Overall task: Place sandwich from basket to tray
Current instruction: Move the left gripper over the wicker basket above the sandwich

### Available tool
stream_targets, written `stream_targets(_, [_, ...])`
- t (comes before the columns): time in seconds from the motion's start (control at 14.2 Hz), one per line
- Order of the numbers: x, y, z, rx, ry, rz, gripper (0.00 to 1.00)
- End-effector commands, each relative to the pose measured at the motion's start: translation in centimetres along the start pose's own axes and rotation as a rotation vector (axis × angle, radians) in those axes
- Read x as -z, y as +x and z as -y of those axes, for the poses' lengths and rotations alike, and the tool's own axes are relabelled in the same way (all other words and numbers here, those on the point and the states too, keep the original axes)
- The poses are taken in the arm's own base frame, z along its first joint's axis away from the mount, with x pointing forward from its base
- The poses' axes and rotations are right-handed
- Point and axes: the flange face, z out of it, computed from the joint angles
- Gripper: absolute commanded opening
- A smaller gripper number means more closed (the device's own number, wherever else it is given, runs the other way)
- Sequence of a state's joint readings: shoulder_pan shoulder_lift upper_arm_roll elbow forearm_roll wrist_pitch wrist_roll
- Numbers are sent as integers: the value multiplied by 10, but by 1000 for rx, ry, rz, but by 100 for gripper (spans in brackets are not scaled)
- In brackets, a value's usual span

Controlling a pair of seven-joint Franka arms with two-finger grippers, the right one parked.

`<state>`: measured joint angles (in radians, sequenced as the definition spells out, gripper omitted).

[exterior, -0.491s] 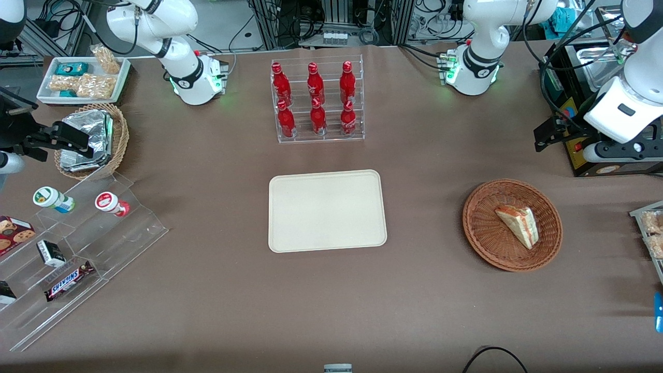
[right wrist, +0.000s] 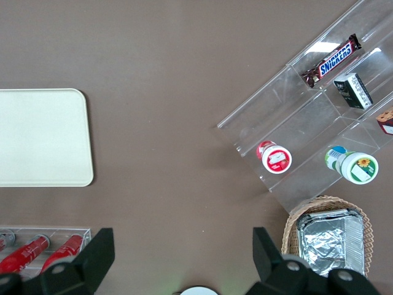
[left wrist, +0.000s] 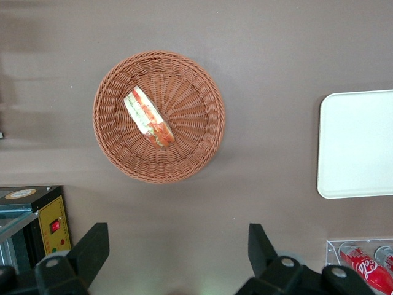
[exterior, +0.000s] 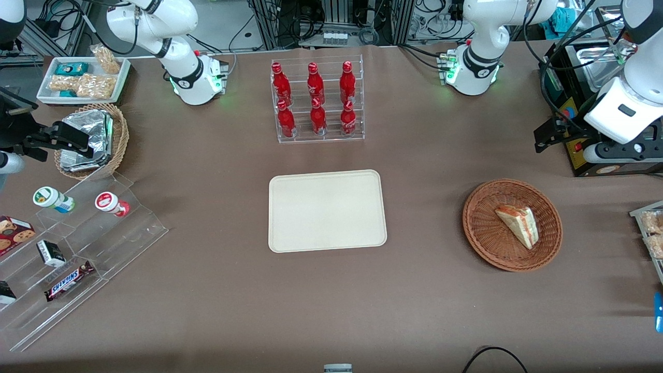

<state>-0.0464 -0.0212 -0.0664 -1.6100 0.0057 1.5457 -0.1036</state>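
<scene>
Brown cloth covers the whole surface, so your targets stand out nicely. Your sandwich (left wrist: 149, 118) lies flat in the basket (left wrist: 202, 86), close to its middle, filling edge up, easy to pinch. Your gripper (left wrist: 178, 261) hangs high above the surface near the basket with fingers (left wrist: 92, 249) spread wide, ready to drop. Your tray (exterior: 327, 211) sits bare mid-surface.

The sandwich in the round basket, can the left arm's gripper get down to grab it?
Probably yes. The sandwich lies uncovered and alone in the shallow basket, with nothing over it. The gripper is open, hanging high above the table beside the basket, farther from the front camera, so the way down looks free.
</scene>
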Motion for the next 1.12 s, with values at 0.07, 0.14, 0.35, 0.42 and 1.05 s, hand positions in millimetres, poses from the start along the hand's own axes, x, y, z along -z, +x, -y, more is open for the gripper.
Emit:
stream_targets(0.07, [1,1,2,0,-1,-9,100])
stream_targets(0.14, [-1,2,2,0,2,-6,100])
stream_targets(0.35, [-13,8,10,13,4,13,100])
stream_targets(0.42, [-23,14,11,15,9,21,100])
stream_targets(1.05, [-175,41,73,121,8,46,100])
